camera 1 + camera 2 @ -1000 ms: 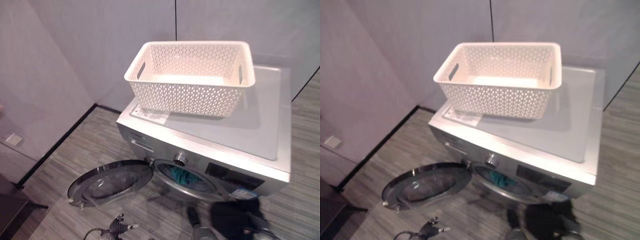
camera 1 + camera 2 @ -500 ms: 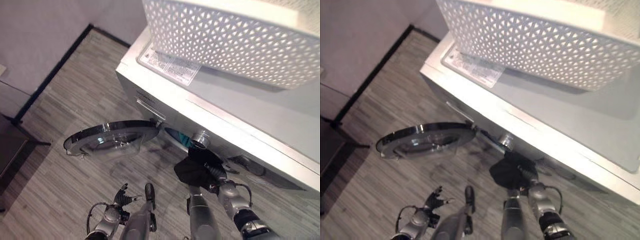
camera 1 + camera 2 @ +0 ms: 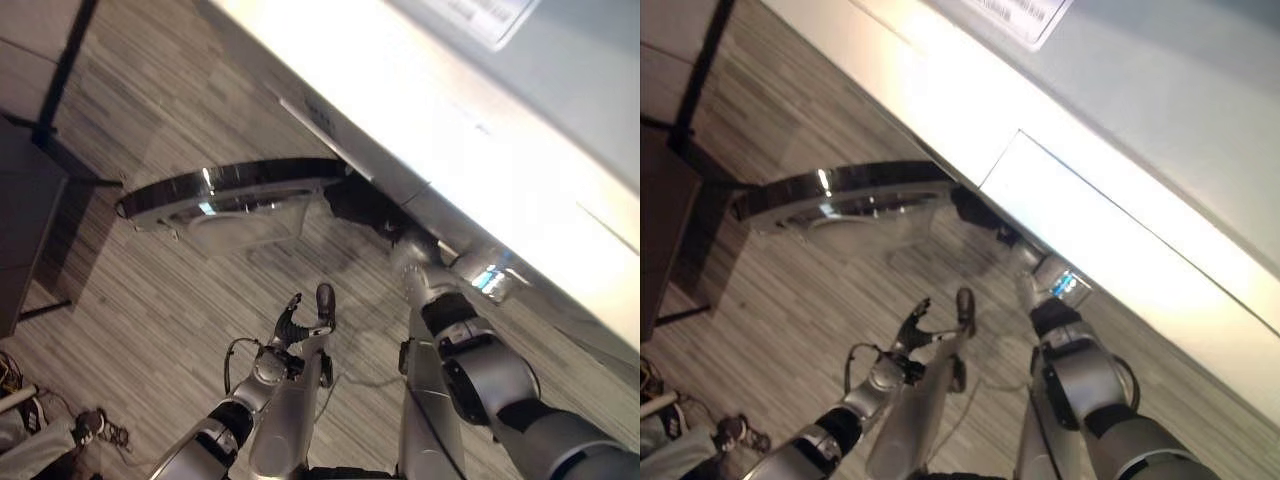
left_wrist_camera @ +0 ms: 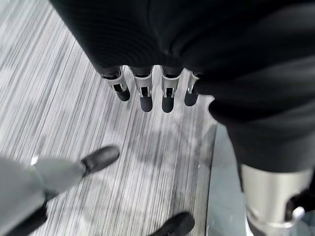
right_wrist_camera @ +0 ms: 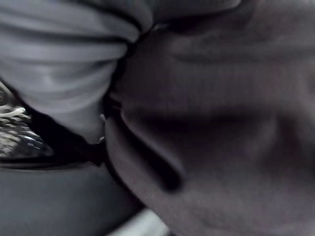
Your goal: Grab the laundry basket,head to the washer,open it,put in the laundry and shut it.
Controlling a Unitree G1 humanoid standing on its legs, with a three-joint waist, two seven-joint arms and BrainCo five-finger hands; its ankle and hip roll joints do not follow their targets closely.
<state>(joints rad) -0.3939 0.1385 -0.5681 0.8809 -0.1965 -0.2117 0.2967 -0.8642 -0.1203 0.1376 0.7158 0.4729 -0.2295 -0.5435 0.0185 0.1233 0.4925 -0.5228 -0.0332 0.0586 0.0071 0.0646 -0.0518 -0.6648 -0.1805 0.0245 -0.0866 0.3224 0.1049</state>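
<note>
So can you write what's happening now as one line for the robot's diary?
washer door: open | right hand: at washer opening, fingers hidden | left hand: open, idle over floor | stage: loading laundry

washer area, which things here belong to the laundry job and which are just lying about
Belongs to the job:
washer
washer door, swung open
right hand, reaching into the washer opening
left hand, fingers relaxed above the floor

Just lying about:
dark stand by the wall
bundle of cables on the floor
</note>
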